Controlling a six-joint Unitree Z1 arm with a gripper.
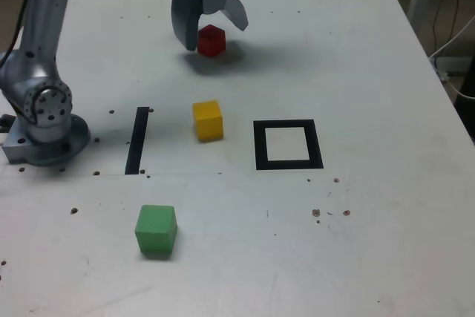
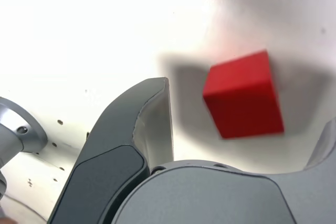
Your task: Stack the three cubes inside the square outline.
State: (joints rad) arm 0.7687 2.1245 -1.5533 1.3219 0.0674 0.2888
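Progress: nothing is stacked yet; the square outline (image 1: 288, 145) holds only its white centre, and all three cubes sit apart on the tabletop (image 1: 371, 72).
Green cube (image 1: 156, 229): nearest the camera in the exterior view, well apart from the fingers and untouched.
Yellow cube (image 1: 208, 119): between the black tape strip (image 1: 136, 140) and the outline, on this side of the fingers, also untouched.
Red cube (image 1: 211, 40): between the two fingers, resting on the tabletop, not lifted.
Fingers: spread wide, one on each side of the red cube; the gripper (image 1: 208, 20) points down over it and pinches nothing.
Step in hand: by my reading, the first pick is being lined up; closing, carrying to the outline, then two more picks all remain.
Exterior view alone: the outline, the strip, and the yellow and green cubes.
Wrist view alone: a close look at the red cube (image 2: 242, 94) with bare tabletop showing between it and the dark finger (image 2: 131, 129), so there is no contact on that side; the other finger shows only at the frame's edge, and its gap cannot be judged.
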